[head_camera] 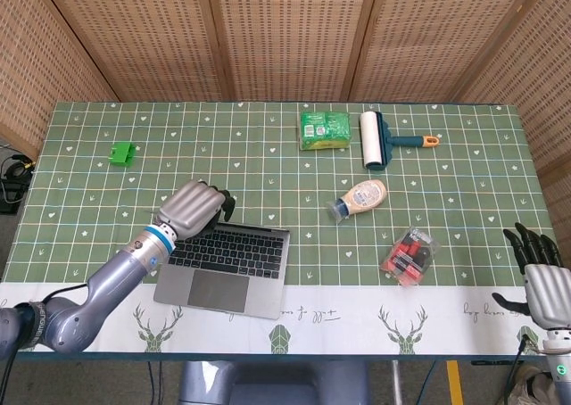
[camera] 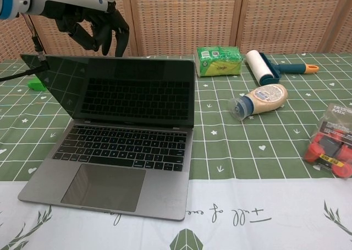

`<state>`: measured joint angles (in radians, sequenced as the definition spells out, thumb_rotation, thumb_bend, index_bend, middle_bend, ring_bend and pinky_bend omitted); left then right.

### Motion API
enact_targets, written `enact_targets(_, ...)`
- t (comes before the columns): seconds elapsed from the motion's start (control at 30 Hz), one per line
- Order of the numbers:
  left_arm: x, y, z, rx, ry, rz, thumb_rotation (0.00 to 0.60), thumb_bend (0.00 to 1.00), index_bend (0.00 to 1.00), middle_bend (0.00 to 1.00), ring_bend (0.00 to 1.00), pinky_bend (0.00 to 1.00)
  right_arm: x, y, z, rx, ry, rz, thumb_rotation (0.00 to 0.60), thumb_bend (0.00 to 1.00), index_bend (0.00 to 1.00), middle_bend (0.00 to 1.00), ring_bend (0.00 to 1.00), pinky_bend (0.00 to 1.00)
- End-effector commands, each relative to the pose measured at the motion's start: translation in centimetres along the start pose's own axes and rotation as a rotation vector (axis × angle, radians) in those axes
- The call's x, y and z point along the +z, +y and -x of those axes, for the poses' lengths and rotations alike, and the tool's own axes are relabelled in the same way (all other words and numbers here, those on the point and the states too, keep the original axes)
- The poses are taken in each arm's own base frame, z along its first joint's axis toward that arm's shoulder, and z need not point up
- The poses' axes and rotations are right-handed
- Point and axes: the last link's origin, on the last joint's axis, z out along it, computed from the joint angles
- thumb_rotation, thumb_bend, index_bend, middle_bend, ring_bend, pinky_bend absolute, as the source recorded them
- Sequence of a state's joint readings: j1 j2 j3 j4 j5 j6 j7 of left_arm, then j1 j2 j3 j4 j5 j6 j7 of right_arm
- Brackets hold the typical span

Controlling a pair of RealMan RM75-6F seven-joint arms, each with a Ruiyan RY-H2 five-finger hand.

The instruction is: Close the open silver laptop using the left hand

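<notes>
Pressing flat silver laptop (camera: 118, 151) lid: left robot hand (camera: 91, 21).

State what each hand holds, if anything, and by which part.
Nothing is gripped. The left hand sits at the laptop lid's top edge; contact is unclear. The right hand is empty, fingers apart.

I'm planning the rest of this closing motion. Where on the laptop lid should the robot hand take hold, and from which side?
Probably the lid's top edge near its left corner, from behind and above. The lid already leans toward the keyboard, and the left robot hand sits curled over that edge.
</notes>
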<state>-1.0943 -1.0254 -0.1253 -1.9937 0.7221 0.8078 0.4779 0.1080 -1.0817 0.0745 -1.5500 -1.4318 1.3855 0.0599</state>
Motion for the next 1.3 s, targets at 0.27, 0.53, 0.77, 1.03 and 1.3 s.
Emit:
enact_targets(0.27, -2.0, 0.9, 2.3, -0.030, -0.080, 0.034, 0.600, 1.00, 0.49, 0.38, 0.40, 0.38, -0.7, -0.4, -0.5, 0.001, 0.005, -0.019, 0.600, 0.05, 0.10, 0.00, 0.00, 0.00)
enact_targets(0.53, -2.9, 1.7, 3.4, -0.043, -0.107, 0.067, 0.600, 1.00, 0.49, 0.38, 0.40, 0.38, -1.2, -1.0, -0.5, -0.008, 0.005, -0.042, 0.600, 0.05, 0.11, 0.00, 0.00, 0.00)
enact_targets(0.77, -3.2, 2.0, 4.9, -0.049, -0.150, 0.083, 0.600, 1.00, 0.49, 0.38, 0.40, 0.38, -1.4, -0.9, -0.9, 0.002, 0.016, -0.041, 0.600, 0.05, 0.11, 0.00, 0.00, 0.00)
enact_targets(1.03, -2.6, 2.1, 7.6, -0.064, -0.203, 0.073, 0.600, 1.00, 0.49, 0.38, 0.40, 0.38, -1.7, -0.8, -1.5, 0.009, 0.032, -0.038, 0.600, 0.05, 0.11, 0.00, 0.00, 0.00)
enact_targets(1.3, -2.2, 2.1, 9.2, -0.068, -0.230, 0.070, 0.600, 1.00, 0.49, 0.38, 0.40, 0.38, -1.8, -0.7, -1.6, 0.008, 0.032, -0.037, 0.600, 0.05, 0.11, 0.00, 0.00, 0.00)
